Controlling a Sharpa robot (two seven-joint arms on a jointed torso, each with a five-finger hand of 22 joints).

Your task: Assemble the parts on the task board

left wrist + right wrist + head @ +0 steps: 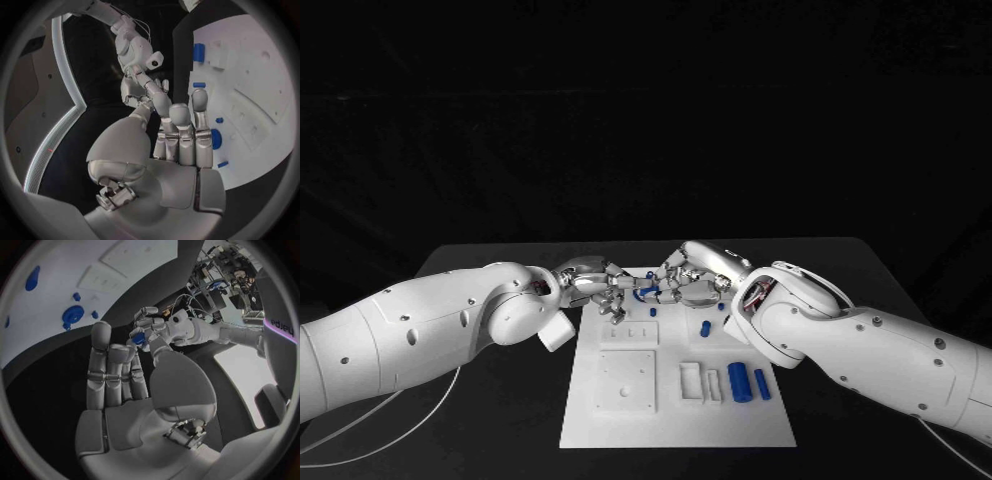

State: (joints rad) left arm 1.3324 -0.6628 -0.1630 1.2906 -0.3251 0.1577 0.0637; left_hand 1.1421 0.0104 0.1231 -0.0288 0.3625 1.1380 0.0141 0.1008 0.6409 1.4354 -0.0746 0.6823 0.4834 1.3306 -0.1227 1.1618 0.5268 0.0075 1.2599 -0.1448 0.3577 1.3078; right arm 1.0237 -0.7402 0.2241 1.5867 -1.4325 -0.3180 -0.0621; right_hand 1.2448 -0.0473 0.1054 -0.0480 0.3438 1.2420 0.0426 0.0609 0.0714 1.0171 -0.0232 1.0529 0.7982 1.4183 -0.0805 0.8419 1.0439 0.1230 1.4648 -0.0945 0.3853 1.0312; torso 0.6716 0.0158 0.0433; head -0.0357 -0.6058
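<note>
The white task board (675,410) lies in the middle of the table. Over its far end my left hand (599,285) and right hand (692,280) meet fingertip to fingertip. A small blue part (648,292) sits between them. In the right wrist view the blue part (139,338) is at the tip of my right hand's (119,385) thumb, with the left hand's fingers (147,322) right behind it. Whether the left hand also grips it is hidden. In the left wrist view my left hand (178,145) has straight fingers, and its thumb reaches the right hand's fingers (134,95).
Two blue cylinders (738,382) lie near the board's right front. Small blue pegs (707,327) sit mid-board. A round blue part (73,315) and a blue peg (32,277) sit on the board (94,270). More blue parts (215,137) dot the board (262,75).
</note>
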